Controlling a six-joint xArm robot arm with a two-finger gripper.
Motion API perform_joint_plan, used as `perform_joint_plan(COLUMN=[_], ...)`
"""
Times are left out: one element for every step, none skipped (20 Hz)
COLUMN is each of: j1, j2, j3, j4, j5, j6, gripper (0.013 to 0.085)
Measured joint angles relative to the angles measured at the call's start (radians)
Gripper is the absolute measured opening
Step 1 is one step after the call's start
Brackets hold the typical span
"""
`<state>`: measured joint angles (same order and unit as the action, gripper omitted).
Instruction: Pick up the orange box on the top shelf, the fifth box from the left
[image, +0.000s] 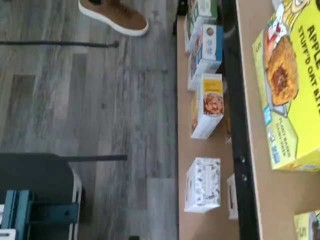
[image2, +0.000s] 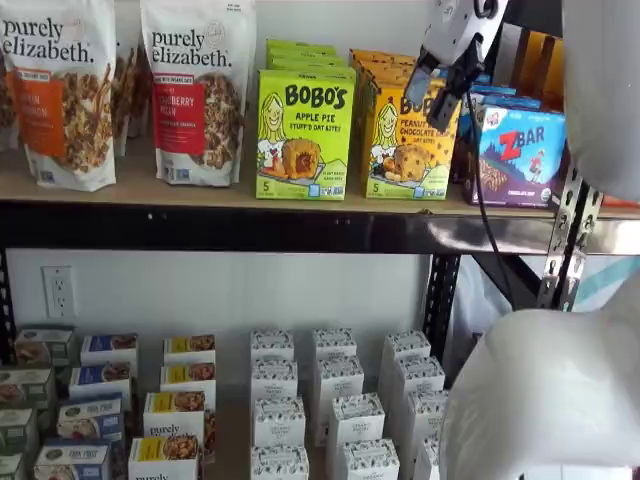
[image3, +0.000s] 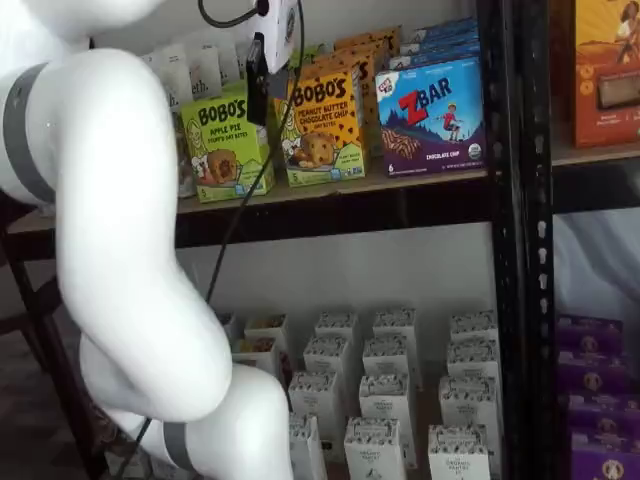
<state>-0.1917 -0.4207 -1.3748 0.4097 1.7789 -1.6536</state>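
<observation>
The orange box (image2: 398, 150) (image3: 325, 125) stands upright on the top shelf (image2: 200, 190) (image3: 420, 182), between a lime-green carton and a blue one, with more orange cartons lined up behind it. My gripper (image2: 428, 108) hangs in front of the box's upper right part, a little off its face. Its two black fingers (image2: 447, 105) point down-left with a gap between them and hold nothing. In a shelf view only one finger (image3: 257, 85) shows, side-on, level with the box's top left corner. The wrist view shows the shelf board (image: 272, 200) but no fingers.
A lime-green Apple Pie box (image2: 305, 130) (image3: 225, 145) (image: 287, 85) stands left of the orange box and a ZBar box (image2: 520, 155) (image3: 430, 115) right of it. Granola bags (image2: 200, 90) stand further left. Black uprights (image2: 565, 240) (image3: 510, 200) flank the shelves. Small white boxes (image2: 330, 400) fill the lower shelf.
</observation>
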Motion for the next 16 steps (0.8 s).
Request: perform_joint_plan(j1=[-0.003,-0.003,0.002,0.009,0.012,0.012,0.009,0.004,-0.004,-0.011,-0.018,-0.023,-0.028,-0.032,-0.036,-0.038], j2=[-0.005,-0.017,-0.025,-0.032,-0.033,-0.033,-0.033,-0.033,-0.033,-0.035,-0.035,-0.031,-0.026,-0.02,-0.013,-0.005], j3=[0.004,0.016,0.022,0.028,0.027,0.027,0.026,0.026,0.027,0.031,0.033,0.031,0.028,0.024,0.02,0.016], j4=[0.012,0.021,0.021,0.011,0.003,-0.001,-0.001,0.0,0.002,0.003,0.0,-0.002,-0.003,-0.006,-0.008,-0.013], j5=[-0.009,-0.035,-0.056,-0.08,-0.091,-0.099,-0.106,-0.114,-0.128,-0.147,-0.167,-0.183,-0.194,-0.208,-0.224,-0.241], j6=[0.001,0.004,0.007,0.01,0.011,0.01,0.007,0.003,-0.004,-0.012,-0.02,-0.028,-0.033,-0.04,-0.046,-0.052], gripper=[0.085,0.085,0.085,0.085,0.085,0.085,0.085,0.085,0.085,0.085,0.085,0.085,0.085,0.085,0.085,0.085])
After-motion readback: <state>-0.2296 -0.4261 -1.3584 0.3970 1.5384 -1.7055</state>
